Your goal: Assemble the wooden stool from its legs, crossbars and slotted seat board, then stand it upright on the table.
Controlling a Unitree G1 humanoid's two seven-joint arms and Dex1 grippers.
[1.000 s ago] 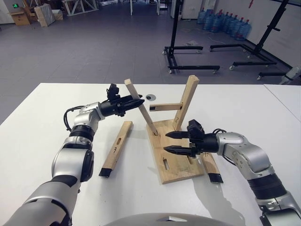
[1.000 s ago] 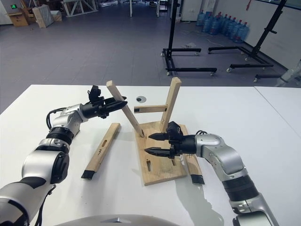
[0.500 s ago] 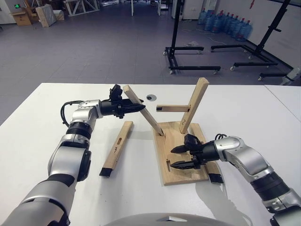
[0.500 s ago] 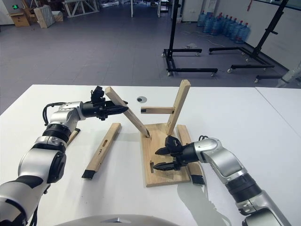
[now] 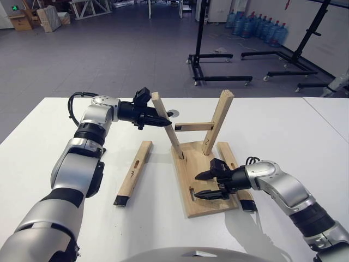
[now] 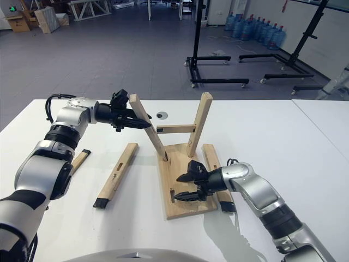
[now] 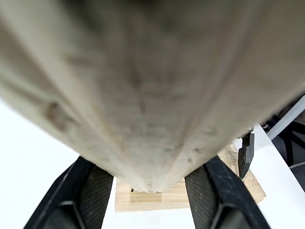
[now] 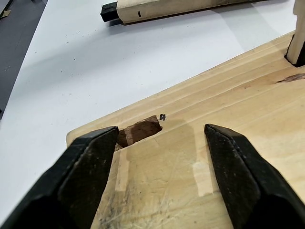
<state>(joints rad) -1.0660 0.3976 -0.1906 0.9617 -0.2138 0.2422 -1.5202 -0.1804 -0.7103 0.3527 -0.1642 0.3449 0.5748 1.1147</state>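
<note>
The slotted seat board (image 5: 215, 192) lies flat on the white table. Two legs stand tilted in its slots, with a crossbar (image 5: 194, 126) fixed only to the right one. My left gripper (image 5: 164, 123) is shut on the upper part of the left leg (image 5: 168, 126); in the left wrist view that leg (image 7: 143, 86) sits between the black fingers (image 7: 90, 200). The right leg (image 5: 218, 121) leans the other way. My right gripper (image 5: 203, 185) is open, low over the board's near end. In the right wrist view its fingers (image 8: 90, 176) straddle an empty slot (image 8: 138, 130).
A loose leg (image 5: 134, 172) lies on the table left of the board. Another leg (image 5: 235, 176) with a black foot lies along the board's right side under my right arm. A short wooden piece (image 6: 80, 161) lies farther left. A round hole (image 5: 173, 113) marks the table's back.
My left gripper has kept hold of the left leg and swung it, so the leg frame and board shifted. My right gripper moved down toward the board's near end.
</note>
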